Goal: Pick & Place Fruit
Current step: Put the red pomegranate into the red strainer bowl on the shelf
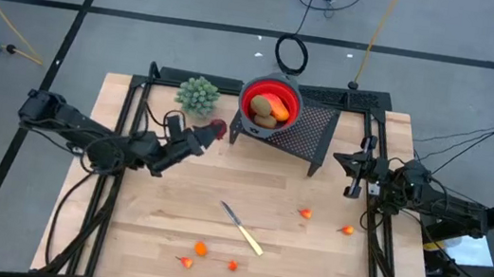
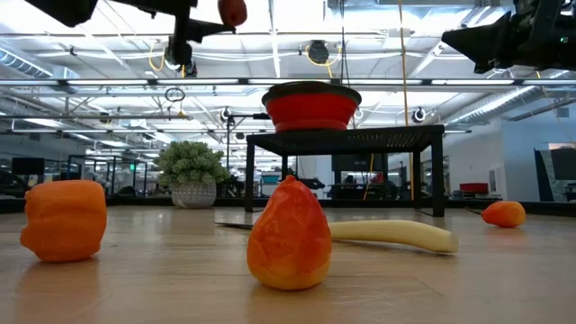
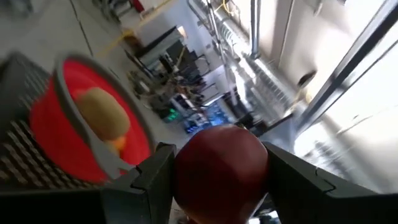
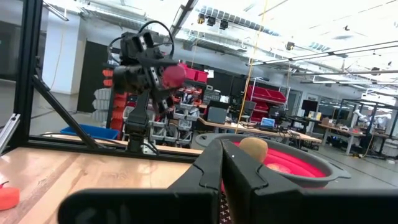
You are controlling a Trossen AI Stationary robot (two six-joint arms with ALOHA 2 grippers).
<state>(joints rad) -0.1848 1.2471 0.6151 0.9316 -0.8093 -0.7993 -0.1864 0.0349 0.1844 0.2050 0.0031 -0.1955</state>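
Note:
A dark red round fruit [image 3: 221,171] sits between the fingers of my left gripper [image 1: 209,134], high above the table just left of the red bowl [image 1: 293,97]. The bowl stands on a black mesh rack [image 1: 310,132] and holds two brown kiwi-like pieces [image 1: 263,107] and an orange piece [image 1: 280,114]. Small orange bits [image 1: 201,247] lie scattered on the near half of the table. My right gripper [image 1: 355,177] waits shut at the table's right side, beside the rack. My left gripper pinches the dark red fruit by its two opposite sides [image 3: 183,177] between its two fingers [image 3: 155,183]. The fingers come nearly level from the table's left. The fruit [image 2: 232,11] is lifted clear, well above the table.
A knife [image 1: 243,229] with a pale handle lies mid-table. A small green potted plant [image 1: 198,94] stands at the far left beside the rack. More orange bits lie at the right [image 1: 306,213] [image 1: 347,230] and near the front edge [image 1: 232,265].

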